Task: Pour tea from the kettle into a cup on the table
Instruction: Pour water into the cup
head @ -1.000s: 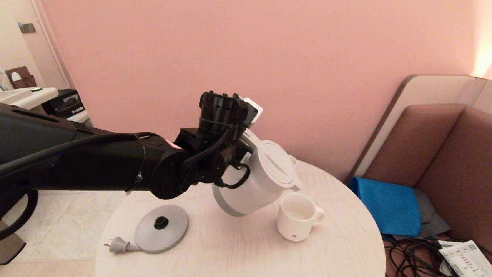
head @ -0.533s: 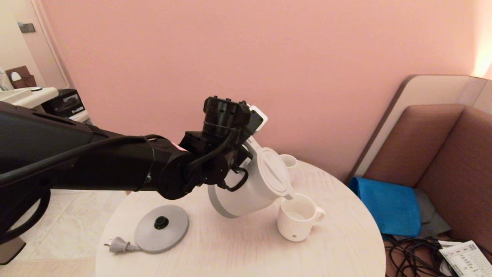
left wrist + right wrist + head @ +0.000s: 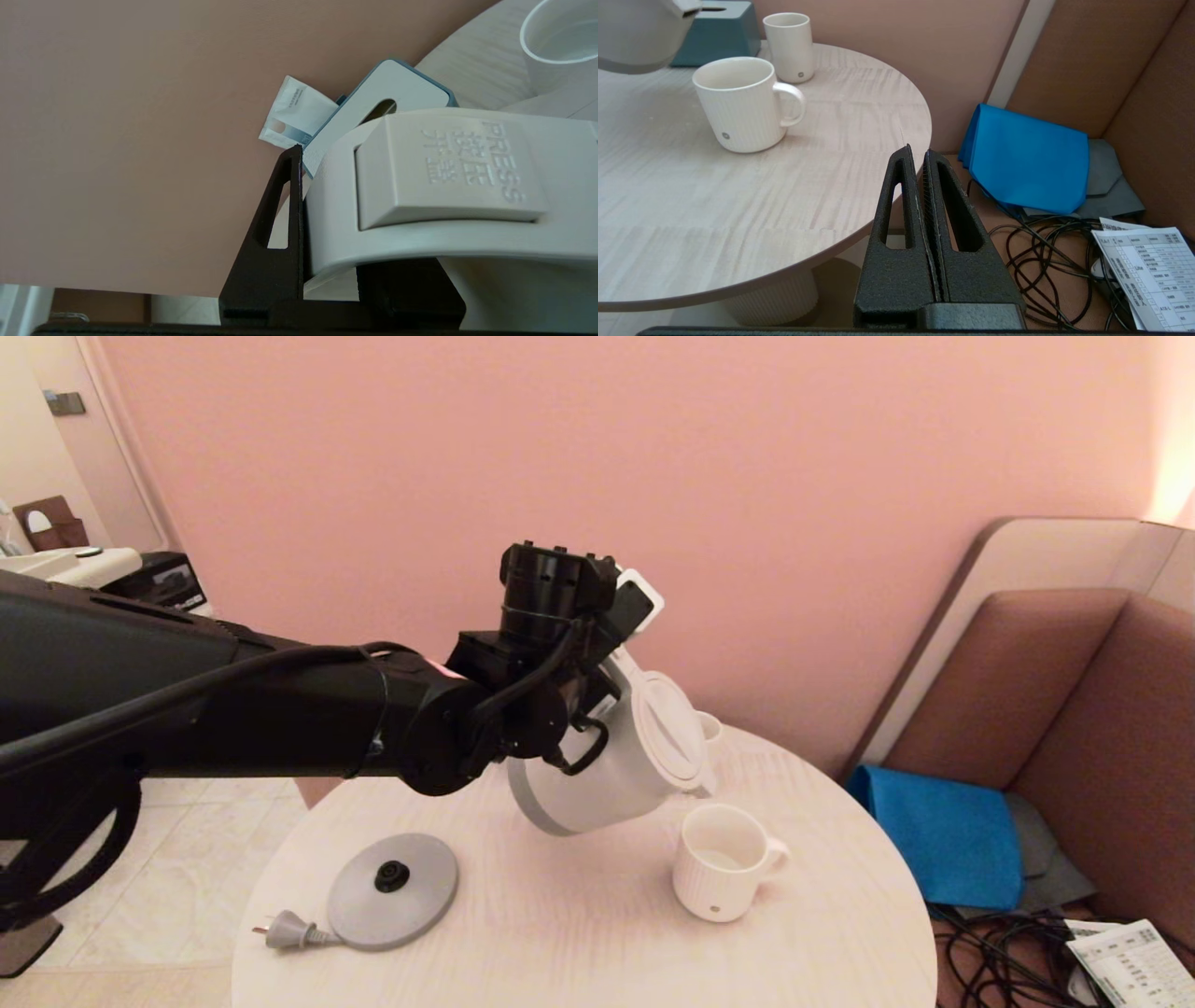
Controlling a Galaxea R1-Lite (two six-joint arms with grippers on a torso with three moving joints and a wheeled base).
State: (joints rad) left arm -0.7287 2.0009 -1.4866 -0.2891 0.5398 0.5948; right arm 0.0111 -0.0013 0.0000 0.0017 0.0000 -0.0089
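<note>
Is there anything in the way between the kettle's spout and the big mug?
Nothing visible is. The left gripper holds the kettle by its handle, tilted, with the spout above and just left of the cup; only open air lies between them. The smaller cup stands farther back, out of the path.

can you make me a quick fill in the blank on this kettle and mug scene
1. The left gripper holds the kettle by its ____.
2. The kettle is tilted with its spout above the ribbed ____, not touching it.
3. The grey kettle base lies on the table with its ____ beside it.
4. The right gripper is off the table's edge, its jaws ____.

Missing words: handle; cup; plug; shut
</note>
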